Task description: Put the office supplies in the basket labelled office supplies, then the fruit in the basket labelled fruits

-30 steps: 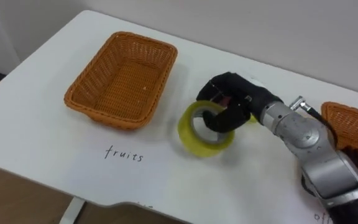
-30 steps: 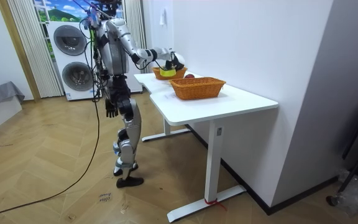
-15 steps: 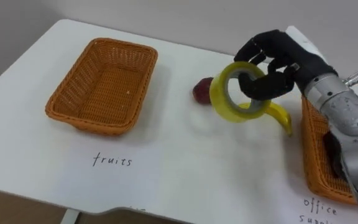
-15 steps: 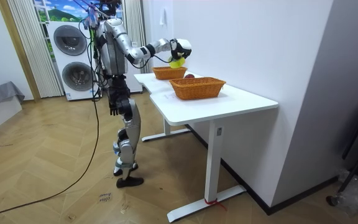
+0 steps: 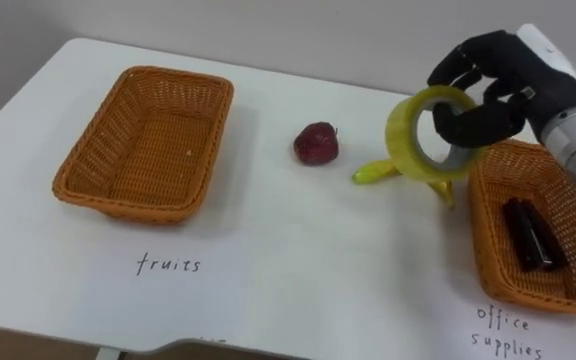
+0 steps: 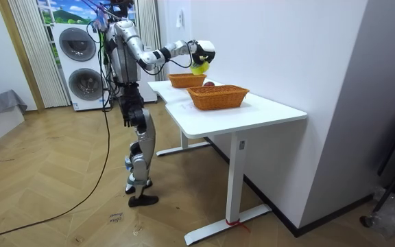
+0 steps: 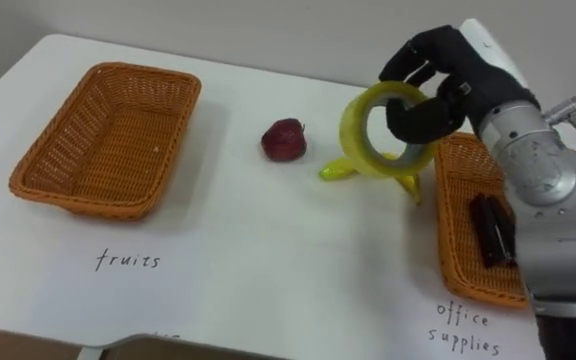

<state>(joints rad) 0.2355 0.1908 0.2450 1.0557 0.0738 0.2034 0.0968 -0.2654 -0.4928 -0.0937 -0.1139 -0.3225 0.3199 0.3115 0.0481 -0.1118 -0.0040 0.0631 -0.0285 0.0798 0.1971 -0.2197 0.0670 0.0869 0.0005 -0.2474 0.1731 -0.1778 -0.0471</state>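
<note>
Fingers [image 5: 478, 122] of the right hand [image 5: 516, 70] hook through the tape [image 5: 401, 135], aloft beside the office basket [image 5: 483, 235]; likely a light, stiff ring, best hooked through its hole. Room view: left hand [image 6: 126, 115] hangs idle. Right eye: banana [image 7: 336, 170] beneath the tape

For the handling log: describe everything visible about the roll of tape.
The roll of tape is a wide yellow ring, paler inside, seemingly plastic. It is held on edge in the air above the table, hole toward the camera, by the right hand, whose dark fingers curl through the hole. It hangs in front of the banana, near the right basket.
</note>
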